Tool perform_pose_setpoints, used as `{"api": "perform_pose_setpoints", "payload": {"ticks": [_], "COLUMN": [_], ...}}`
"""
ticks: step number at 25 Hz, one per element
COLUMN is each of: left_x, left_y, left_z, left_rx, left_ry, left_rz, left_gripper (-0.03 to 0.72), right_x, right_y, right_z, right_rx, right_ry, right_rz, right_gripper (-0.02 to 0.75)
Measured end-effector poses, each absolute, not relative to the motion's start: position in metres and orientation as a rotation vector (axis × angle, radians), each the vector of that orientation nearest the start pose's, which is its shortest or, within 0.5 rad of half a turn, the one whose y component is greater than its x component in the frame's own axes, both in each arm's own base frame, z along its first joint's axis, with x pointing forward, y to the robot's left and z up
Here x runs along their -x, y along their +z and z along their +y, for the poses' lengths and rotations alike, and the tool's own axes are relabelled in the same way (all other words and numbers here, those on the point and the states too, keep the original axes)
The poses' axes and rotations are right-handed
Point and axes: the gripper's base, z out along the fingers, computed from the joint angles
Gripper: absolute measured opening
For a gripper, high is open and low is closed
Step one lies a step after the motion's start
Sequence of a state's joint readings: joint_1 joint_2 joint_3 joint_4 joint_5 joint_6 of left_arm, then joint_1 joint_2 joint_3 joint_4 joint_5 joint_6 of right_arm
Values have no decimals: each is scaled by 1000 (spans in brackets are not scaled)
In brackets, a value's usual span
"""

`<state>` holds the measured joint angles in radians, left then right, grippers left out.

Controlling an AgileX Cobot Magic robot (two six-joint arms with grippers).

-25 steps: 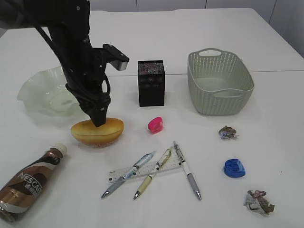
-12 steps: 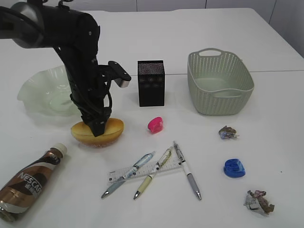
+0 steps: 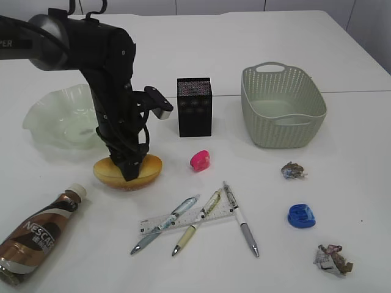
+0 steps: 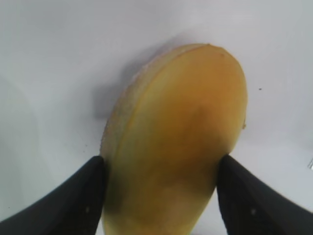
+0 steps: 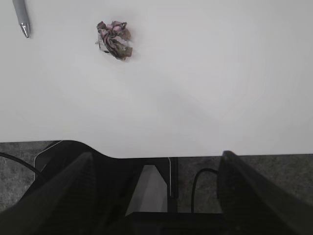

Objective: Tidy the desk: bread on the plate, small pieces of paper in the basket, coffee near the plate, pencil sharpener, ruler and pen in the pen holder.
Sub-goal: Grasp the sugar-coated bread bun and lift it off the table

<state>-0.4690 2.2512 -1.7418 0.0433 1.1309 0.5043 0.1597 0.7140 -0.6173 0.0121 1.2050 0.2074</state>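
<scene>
The golden-brown bread [image 3: 151, 166] lies on the white desk [image 3: 256, 36] in front of the pale-green plate [image 3: 43, 116]. My left gripper [image 3: 129, 173] is down over the bread [image 4: 181, 132], open, one black finger close against each side [image 4: 161, 164]. The coffee [image 3: 36, 235] lies on its side at front left. Ruler [image 3: 156, 224] and three pens [image 3: 197, 223] lie crossed at front centre. A pink sharpener [image 3: 200, 160] sits by the black pen holder [image 3: 194, 107]. My right gripper [image 5: 155, 159] hangs open and empty past the desk's edge, out of the exterior view.
The grey-green basket [image 3: 250, 91] stands at back right. A blue sharpener [image 3: 301, 216] and two crumpled papers [image 3: 293, 170] [image 3: 333, 259] lie at right; one paper [image 5: 114, 40] and a pen tip [image 5: 22, 17] show in the right wrist view.
My left arm has come down and shifted slightly right, so the fingers now flank the bread. The bread has nudged a little to the right.
</scene>
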Motion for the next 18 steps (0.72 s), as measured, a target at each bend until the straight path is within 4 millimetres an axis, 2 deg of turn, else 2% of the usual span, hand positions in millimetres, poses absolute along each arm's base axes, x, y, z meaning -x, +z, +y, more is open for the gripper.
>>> {"api": "perform_pose_setpoints", "payload": {"ticks": [3, 6, 8, 15, 18], "left_x": [-400, -400, -400, -403, -410], "left_y": [144, 143, 143, 149, 160], "left_z": [-198, -198, -197, -202, -213], "left_rx": [-1445, -1426, -1395, -1186, -1034], "left_ry": [72, 79, 79, 32, -84], "left_rz": [2774, 2792, 2812, 2921, 2936], "left_gripper": [418, 265, 205, 169, 167], "right_x": [-93, -93, -94, -94, -94], "right_y": [271, 272, 272, 272, 272], "right_z": [16, 16, 16, 16, 16], "right_rx": [-69, -69, -69, -69, -69], "right_ry": [106, 106, 107, 107, 105], "right_rz": [2790, 2786, 2785, 2782, 2780], "right_gripper": [564, 564, 564, 564, 564]}}
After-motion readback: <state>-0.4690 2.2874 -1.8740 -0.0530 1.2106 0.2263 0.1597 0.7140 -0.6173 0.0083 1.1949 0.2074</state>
